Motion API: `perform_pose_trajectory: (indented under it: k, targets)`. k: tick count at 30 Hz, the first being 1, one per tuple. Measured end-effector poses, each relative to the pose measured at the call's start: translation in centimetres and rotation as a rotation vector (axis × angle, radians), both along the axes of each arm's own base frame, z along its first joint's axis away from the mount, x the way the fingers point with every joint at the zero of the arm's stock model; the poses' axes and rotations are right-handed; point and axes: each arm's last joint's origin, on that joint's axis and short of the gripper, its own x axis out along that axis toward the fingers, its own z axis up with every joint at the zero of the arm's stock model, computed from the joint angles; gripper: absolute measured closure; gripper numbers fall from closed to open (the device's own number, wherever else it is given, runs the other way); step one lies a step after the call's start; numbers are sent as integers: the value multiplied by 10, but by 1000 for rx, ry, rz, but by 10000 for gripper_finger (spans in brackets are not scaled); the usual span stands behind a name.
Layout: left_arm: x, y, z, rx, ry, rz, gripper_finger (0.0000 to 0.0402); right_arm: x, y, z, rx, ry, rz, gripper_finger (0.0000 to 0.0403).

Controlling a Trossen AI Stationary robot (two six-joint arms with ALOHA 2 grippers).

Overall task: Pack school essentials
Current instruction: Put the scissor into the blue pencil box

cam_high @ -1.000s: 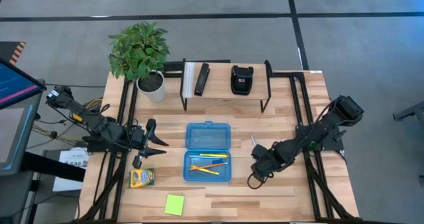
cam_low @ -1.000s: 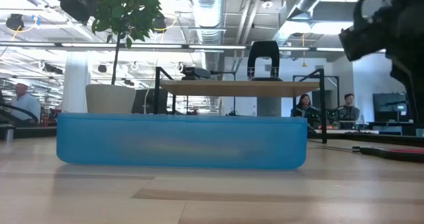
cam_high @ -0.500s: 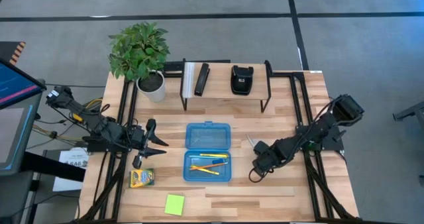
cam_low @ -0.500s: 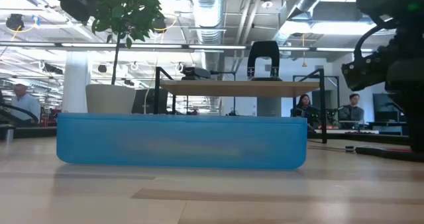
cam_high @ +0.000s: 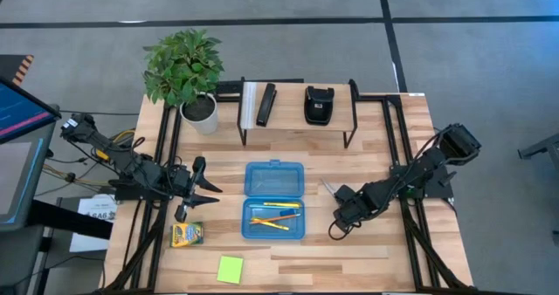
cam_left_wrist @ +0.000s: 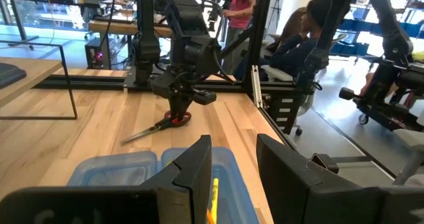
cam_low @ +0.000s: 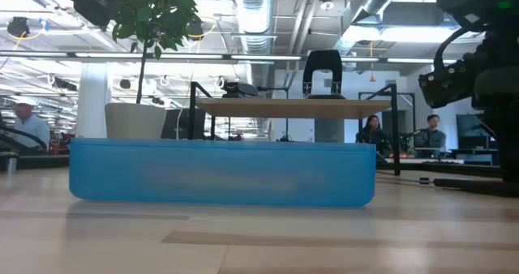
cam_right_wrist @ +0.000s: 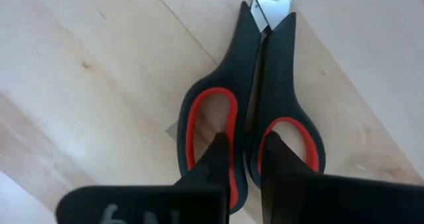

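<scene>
1. High view: the right gripper point(cam_high: 342, 209) is low over the table point(cam_high: 367, 168), at three o'clock from the open blue case point(cam_high: 274, 201). The scissors point(cam_high: 328, 188) lie under it, blades pointing to about ten o'clock. I judge it sits there to lift them by the handles. The left gripper point(cam_high: 208, 187) waits at nine o'clock from the case, fingers partly open and empty. The case's near half holds pencils point(cam_high: 272, 215) and what seems to be a pen; the lid half looks bare. The crayon box point(cam_high: 187, 235) lies at eight o'clock from the case, outside it. The sticky pad point(cam_high: 231, 269) lies at seven o'clock, also outside. A shelf point(cam_high: 298, 112) at twelve o'clock carries two black items.

2. Low view: the case wall point(cam_low: 221, 173) fills the middle and hides what is inside. The right arm point(cam_low: 478, 51) hangs at three o'clock.

3. Left wrist view: the left fingers point(cam_left_wrist: 195, 164) stand a little apart with nothing between them. Beyond the case rim point(cam_left_wrist: 142, 168), the right gripper point(cam_left_wrist: 177, 107) presses down on the red-handled scissors point(cam_left_wrist: 159, 125).

4. Right wrist view: the right fingers point(cam_right_wrist: 215, 154) are narrow and drawn together on the bridge between the two red loops of the scissors point(cam_right_wrist: 255, 98). Whether the grip is firm I cannot tell; the scissors lie flat on the wood.
</scene>
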Motion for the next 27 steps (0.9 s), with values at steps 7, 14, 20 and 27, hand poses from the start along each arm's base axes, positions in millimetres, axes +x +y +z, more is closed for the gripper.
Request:
perform_pose_trajectory:
  k: [7,14,20,27]
  targets:
    - [0,0,0,0,0,0,294,6,4,10,-21,-9,1,371]
    - [0,0,0,0,1,0,294,12,11,24,-47,-29,15,401]
    - [0,0,0,0,0,0,294,18,16,35,-45,-63,22,401]
    - [0,0,0,0,0,0,294,31,25,57,-62,-161,63,402]
